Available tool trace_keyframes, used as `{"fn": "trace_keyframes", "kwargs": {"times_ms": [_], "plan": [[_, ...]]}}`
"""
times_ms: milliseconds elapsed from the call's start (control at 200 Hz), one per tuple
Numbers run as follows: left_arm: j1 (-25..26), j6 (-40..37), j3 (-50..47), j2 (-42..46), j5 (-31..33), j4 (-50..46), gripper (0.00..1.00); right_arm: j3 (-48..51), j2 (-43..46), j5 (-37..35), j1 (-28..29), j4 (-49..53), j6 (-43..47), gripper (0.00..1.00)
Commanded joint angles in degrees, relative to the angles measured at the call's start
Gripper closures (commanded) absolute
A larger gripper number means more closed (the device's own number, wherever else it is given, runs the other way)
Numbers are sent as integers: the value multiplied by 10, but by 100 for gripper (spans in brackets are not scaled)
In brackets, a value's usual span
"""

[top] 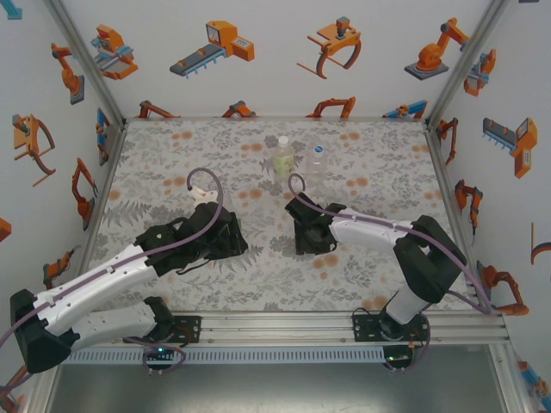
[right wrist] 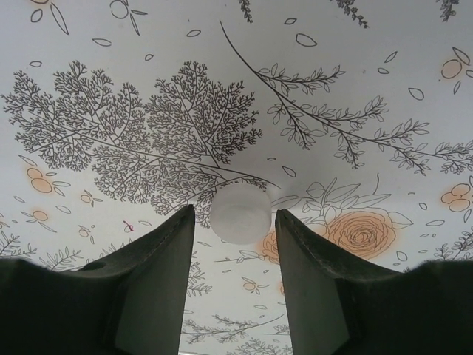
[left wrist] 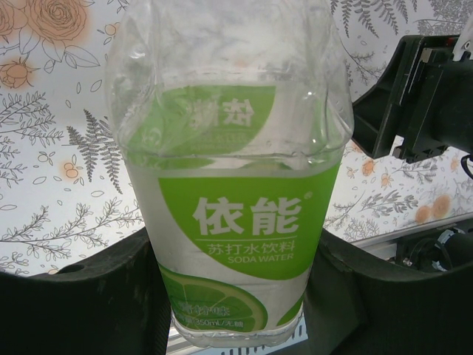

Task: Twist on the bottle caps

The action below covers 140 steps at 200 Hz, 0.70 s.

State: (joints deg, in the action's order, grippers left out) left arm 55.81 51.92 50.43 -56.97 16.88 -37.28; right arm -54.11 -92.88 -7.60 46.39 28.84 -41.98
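Bottle caps: white cap (right wrist: 240, 213) flat on the table (top: 258, 292) near its middle; another white cap (top: 282, 140) and a blue cap (top: 318, 148) seated on two bottles toward the far edge. Tabletop covered in grey leaf and orange rose print, edged by aluminium rails (top: 284, 320), closed in by white walls (top: 258, 52) printed with orange robot arms. Left gripper (top: 225, 234) clamped on a bright green soda water bottle (left wrist: 233, 222), dark fingers (left wrist: 74, 303) pressed to both sides. Further right, pale yellow-green labelled bottle (top: 282, 159) and clear bottle (top: 316, 163) upright, side by side. Right gripper (top: 312, 234) lowered over the loose white cap, fingertips (right wrist: 159, 274) partly open, cap between them, thin gap visible at one tip
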Motion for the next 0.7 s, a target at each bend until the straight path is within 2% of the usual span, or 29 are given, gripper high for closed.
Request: {"fn": "trace_keyframes", "kwargs": {"times_ms": [0, 501, 696], "plan": [[-4, 8, -4, 5, 2, -4, 86, 7, -11, -10, 4, -6, -4, 55], [-4, 4, 5, -3, -1, -3, 86, -5, -31, 5, 4, 1, -2, 62], [-4, 2, 4, -1, -2, -3, 86, -9, -9, 6, 4, 11, 0, 70]]}}
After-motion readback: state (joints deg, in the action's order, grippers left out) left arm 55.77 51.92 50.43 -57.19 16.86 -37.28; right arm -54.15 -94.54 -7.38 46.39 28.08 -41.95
